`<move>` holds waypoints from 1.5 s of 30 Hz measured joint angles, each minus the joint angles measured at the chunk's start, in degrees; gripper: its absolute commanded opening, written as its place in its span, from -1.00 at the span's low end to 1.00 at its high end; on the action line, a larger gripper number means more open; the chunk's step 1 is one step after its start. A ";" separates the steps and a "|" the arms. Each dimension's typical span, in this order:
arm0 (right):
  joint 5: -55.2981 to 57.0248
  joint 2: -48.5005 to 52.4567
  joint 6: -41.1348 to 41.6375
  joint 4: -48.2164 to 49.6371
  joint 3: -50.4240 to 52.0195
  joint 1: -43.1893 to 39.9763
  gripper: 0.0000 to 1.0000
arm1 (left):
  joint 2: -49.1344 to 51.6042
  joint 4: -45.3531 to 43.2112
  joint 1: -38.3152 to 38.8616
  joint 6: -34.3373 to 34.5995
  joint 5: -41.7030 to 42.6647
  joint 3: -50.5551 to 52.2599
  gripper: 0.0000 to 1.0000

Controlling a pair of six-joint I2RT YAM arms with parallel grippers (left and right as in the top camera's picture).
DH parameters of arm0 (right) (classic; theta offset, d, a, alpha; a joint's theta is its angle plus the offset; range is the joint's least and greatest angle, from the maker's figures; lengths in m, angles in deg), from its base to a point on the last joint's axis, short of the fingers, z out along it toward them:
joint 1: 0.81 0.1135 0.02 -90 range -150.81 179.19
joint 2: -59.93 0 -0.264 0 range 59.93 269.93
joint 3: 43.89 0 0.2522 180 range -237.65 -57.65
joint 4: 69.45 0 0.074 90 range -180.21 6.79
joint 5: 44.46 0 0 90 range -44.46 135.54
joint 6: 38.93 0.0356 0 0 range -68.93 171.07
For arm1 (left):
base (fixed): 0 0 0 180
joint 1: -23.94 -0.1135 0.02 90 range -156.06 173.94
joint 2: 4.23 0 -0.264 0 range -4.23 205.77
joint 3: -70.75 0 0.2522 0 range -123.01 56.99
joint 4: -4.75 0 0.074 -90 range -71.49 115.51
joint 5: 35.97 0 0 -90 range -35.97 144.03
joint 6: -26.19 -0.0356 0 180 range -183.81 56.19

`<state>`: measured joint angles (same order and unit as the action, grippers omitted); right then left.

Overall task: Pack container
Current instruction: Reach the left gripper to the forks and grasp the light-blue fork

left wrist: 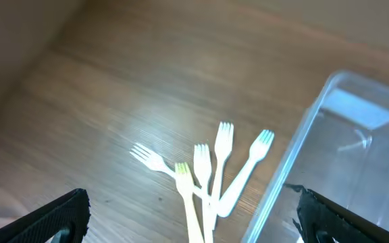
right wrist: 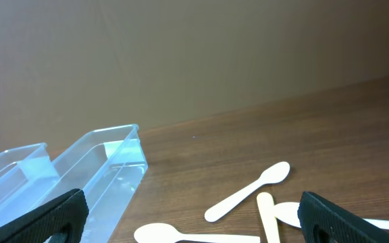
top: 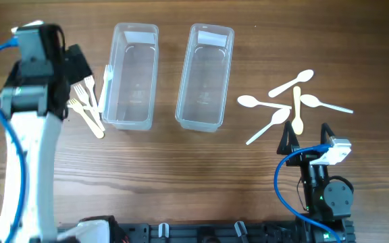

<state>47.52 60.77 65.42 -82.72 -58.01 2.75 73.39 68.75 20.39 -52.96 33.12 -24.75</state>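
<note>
Two clear plastic containers stand side by side, the left one (top: 132,74) and the right one (top: 206,75); both look empty. Several pale forks (top: 86,104) lie in a pile left of the left container, with one fork (top: 107,79) against its left wall. They show in the left wrist view (left wrist: 204,179) beside the container (left wrist: 343,155). Several pale spoons (top: 292,101) lie scattered right of the right container, also in the right wrist view (right wrist: 248,196). My left gripper (top: 80,71) is open above the forks. My right gripper (top: 307,138) is open just in front of the spoons.
The wooden table (top: 181,175) carries everything. A dark rail (top: 201,233) runs along the front edge. The right arm's base (top: 326,196) with its blue cable stands at the front right. The left arm (top: 29,135) stretches along the left side.
</note>
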 measured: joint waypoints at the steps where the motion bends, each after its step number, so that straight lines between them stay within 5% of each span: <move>1: 0.02 0.00 0.00 0.00 0.00 0.00 0.99 | 4.57 -0.92 0.00 0.00 1.77 0.02 1.00; 4: 0.00 0.00 0.00 0.00 0.00 0.00 1.00 | 7.98 -1.40 -0.02 0.00 3.10 0.02 0.98; 6: 0.00 0.00 0.00 0.02 0.00 0.00 0.99 | 13.62 -4.13 -1.18 0.00 3.50 -0.02 0.72; 10: 0.00 0.00 0.00 0.00 0.00 0.00 1.00 | 26.38 -10.14 -6.05 0.33 3.67 -0.02 0.60; 12: 0.00 0.00 0.00 0.00 0.00 0.00 1.00 | 32.54 -10.67 -7.34 0.20 3.72 -0.02 0.28; 13: 0.00 0.00 -0.02 0.00 0.00 0.00 0.99 | 34.42 -10.71 -7.34 0.20 4.52 -0.02 -0.07; 14: 0.00 0.00 0.00 0.00 0.00 0.00 0.99 | 35.95 -10.40 -7.32 -0.52 6.19 -0.02 -0.73; 16: 0.00 0.00 0.00 0.00 0.00 0.00 1.00 | 36.48 -10.21 -7.32 -0.90 9.20 -0.02 -0.92; 30: 0.00 0.00 0.00 0.00 0.00 0.00 0.99 | 31.17 -9.53 3.85 -2.67 12.90 -0.02 -0.92; 36: 0.02 0.00 0.00 0.00 0.00 0.00 0.99 | 31.17 -9.53 5.09 -2.84 20.87 -0.02 -0.89; 37: 0.00 0.00 0.00 0.00 0.00 0.00 0.99 | 31.17 -9.53 5.11 -2.84 22.34 -0.02 -0.74; 39: 0.00 0.00 0.00 0.00 0.00 0.00 1.00 | 31.17 -9.53 5.09 -2.75 23.21 -0.02 0.47; 40: 0.00 0.00 -0.02 0.00 0.00 0.00 0.99 | 31.10 -9.55 4.92 -3.15 22.97 -0.02 0.81; 45: 0.02 0.00 0.00 0.00 0.00 0.00 1.00 | 29.92 -11.69 0.83 -7.30 17.07 -0.02 0.90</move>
<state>47.54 60.77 65.42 -82.72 -58.01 2.75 103.31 57.05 21.22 -60.26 50.19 -24.77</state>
